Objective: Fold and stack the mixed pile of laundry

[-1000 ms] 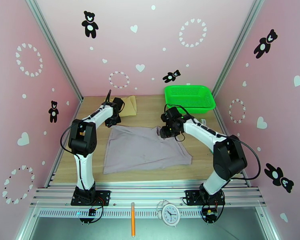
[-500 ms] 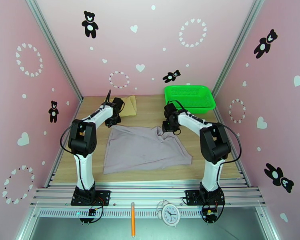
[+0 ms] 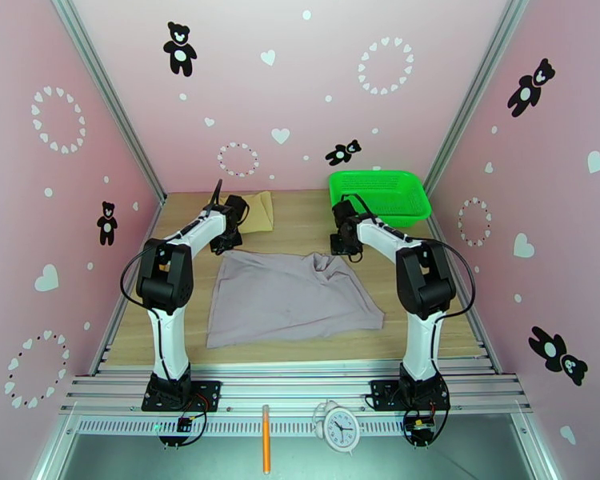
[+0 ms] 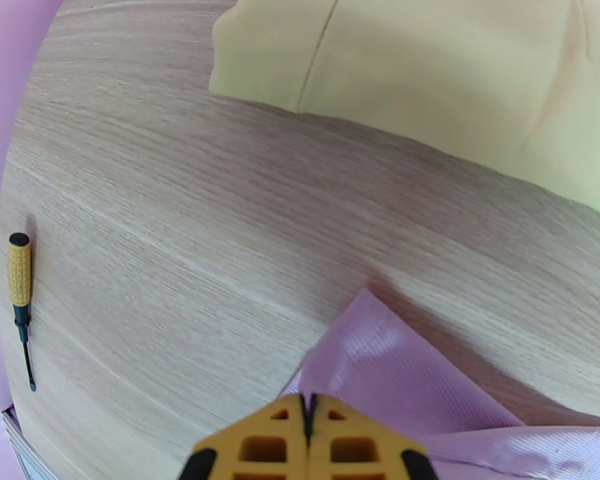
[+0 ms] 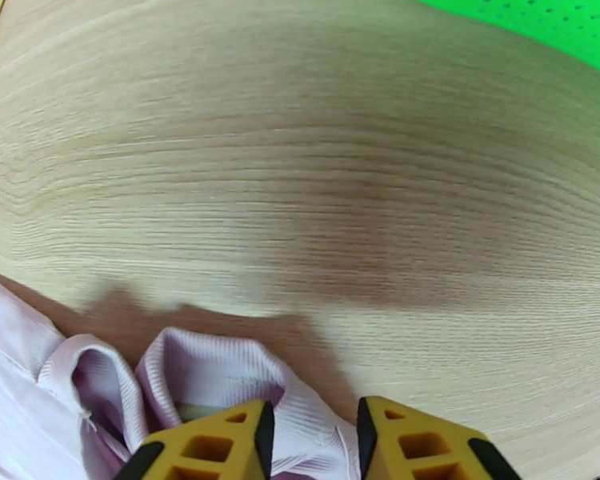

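Enclosure notes for you, from the top view. You have a three-sided pink booth: back wall (image 3: 300,90) at 12 o'clock, 9 o'clock wall (image 3: 20,234) and 3 o'clock wall (image 3: 564,210). All three carry black bear decals (image 3: 179,48), white hearts (image 3: 280,135) and rings of hearts (image 3: 386,66). An aluminium post (image 3: 112,106) runs up each back corner.

The floor of your cell is a light wood-grain tabletop (image 3: 300,226). At 6 o'clock there are slotted aluminium rails (image 3: 300,388), then a grey metal tray (image 3: 140,454), a white alarm clock (image 3: 342,430) and an orange pen (image 3: 266,438). A green mesh basket (image 3: 380,190) sits at 1 o'clock. Lighting is even and the shadows are soft.
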Controlling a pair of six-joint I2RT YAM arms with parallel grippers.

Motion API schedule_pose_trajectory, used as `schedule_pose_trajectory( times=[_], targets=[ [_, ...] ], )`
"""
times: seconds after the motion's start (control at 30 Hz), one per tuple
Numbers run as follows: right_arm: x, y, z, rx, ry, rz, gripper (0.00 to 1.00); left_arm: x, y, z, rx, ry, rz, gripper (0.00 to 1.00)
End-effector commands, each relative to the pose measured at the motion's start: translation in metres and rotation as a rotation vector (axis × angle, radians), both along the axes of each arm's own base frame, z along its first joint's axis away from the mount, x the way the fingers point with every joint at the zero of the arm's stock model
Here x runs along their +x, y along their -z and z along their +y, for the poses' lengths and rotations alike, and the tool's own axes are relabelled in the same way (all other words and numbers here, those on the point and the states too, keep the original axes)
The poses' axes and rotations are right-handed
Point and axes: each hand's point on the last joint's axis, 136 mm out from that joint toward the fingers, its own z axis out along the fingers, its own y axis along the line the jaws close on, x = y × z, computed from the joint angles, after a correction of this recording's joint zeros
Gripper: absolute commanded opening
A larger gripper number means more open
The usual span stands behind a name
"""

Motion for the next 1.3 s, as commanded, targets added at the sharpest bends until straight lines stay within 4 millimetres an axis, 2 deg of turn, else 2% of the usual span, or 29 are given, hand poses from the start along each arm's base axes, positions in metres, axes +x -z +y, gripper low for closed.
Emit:
schedule_pose_trajectory(
  times=[0.0, 0.53, 0.7, 0.83, 0.93, 1.07, 1.27],
  targets=[
    [-0.003, 0.006, 0.004, 0.022, -0.001, 0.022, 0.34, 0.000, -0.012, 0.003, -0.004, -0.012, -0.030, 0.00],
    [-0.019, 0.026, 0.001, 0.026, 0.016, 0.077, 0.31, 0.000, -0.011, 0.003, -0.004, -0.013, -0.030, 0.00],
    [-0.018, 0.028, -0.003, 0.005, 0.024, 0.077, 0.13, 0.000, -0.012, 0.003, -0.004, -0.012, -0.030, 0.00],
    [-0.012, 0.013, -0.006, -0.014, 0.021, 0.047, 0.00, -0.001, -0.013, 0.004, 0.004, -0.012, -0.030, 0.00],
    [-0.006, -0.013, -0.019, -0.063, 0.036, -0.008, 0.00, -0.002, -0.015, 0.007, 0.020, -0.011, -0.029, 0.00],
    [0.003, -0.041, -0.047, -0.100, 0.115, -0.094, 0.00, -0.001, -0.015, 0.008, 0.026, -0.010, -0.032, 0.00],
    [0.016, -0.041, -0.080, -0.071, 0.268, -0.167, 0.00, 0.006, -0.012, 0.005, 0.018, -0.006, -0.040, 0.00]
  ],
)
